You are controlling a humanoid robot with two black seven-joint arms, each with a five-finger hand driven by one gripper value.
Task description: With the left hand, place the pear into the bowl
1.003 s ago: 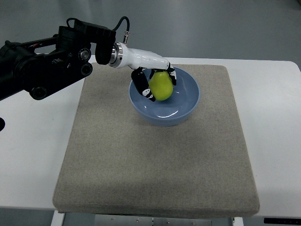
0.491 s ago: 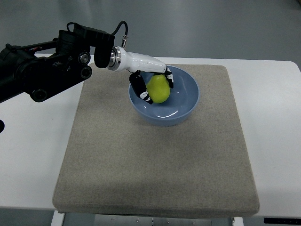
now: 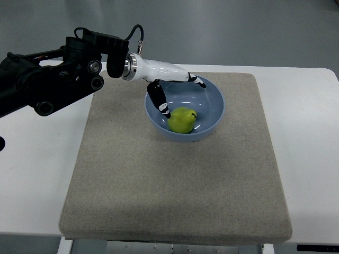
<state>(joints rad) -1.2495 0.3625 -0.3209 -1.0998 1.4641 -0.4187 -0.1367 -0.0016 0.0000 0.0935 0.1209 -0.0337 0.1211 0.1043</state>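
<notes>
Since half a second ago the yellow-green pear [image 3: 183,119] has dropped from my grasp and now lies inside the shallow blue ceramic bowl [image 3: 214,103], toward its near-left wall. My white-and-black left hand [image 3: 170,90] hangs over the bowl's left rim with fingers [image 3: 159,100] spread, gripping nothing. To finish cleanly I would lift straight up and back left, keeping the fingertips off the rim so the bowl stays put on the beige fabric mat [image 3: 175,185]. The pear lies on its side; I judge its long axis runs roughly left-right, narrower end toward the bowl's centre.
</notes>
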